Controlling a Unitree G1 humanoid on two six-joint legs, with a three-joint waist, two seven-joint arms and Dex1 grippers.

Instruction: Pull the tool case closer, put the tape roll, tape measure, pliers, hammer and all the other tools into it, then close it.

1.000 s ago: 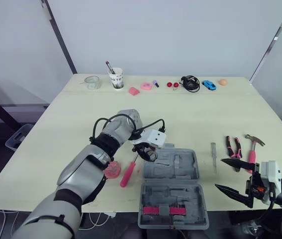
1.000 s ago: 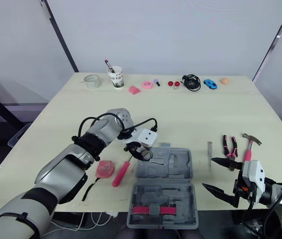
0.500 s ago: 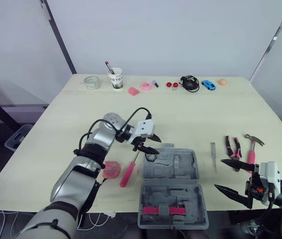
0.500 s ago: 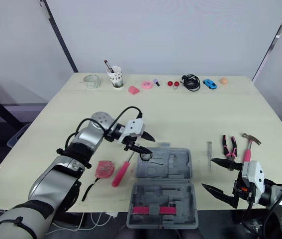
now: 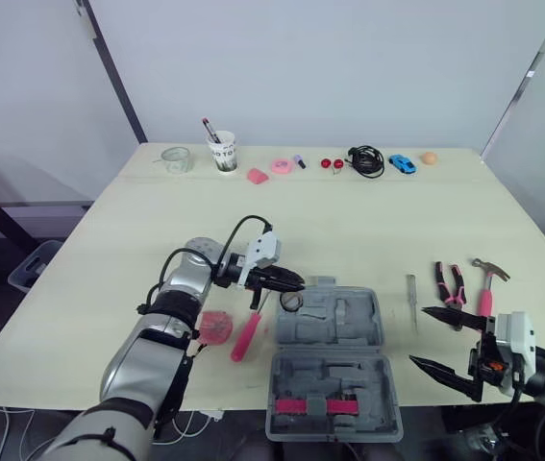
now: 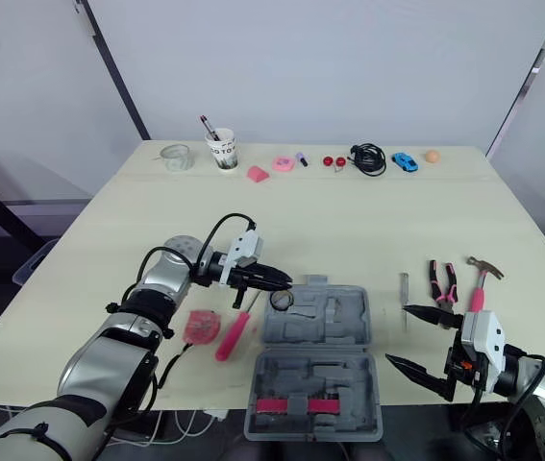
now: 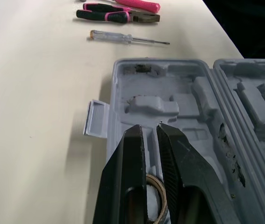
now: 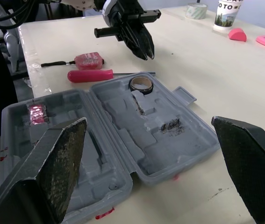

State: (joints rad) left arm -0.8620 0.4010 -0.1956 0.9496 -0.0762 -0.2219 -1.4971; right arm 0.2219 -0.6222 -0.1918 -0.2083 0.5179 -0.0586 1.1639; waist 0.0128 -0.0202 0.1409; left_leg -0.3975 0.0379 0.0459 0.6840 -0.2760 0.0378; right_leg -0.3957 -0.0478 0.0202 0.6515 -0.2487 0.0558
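At 3 o'clock from the open grey plastic tool case (image 5: 339, 370), by the near edge of the pale table (image 5: 368, 221), the right gripper (image 5: 421, 336) hovers with its jaws wide apart. The brown tape roll (image 8: 140, 89) lies in the case's 11 o'clock corner, and the left gripper (image 5: 298, 281) hangs just above it, jaws almost together and holding nothing. The black-and-pink pliers (image 5: 452, 284) and the pink-handled hammer (image 5: 488, 288) lie on the table at 2 o'clock from the case.

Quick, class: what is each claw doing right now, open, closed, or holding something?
Left claw: closed, holding nothing; tape roll lies in the tool case.
Right claw: open, holding nothing.
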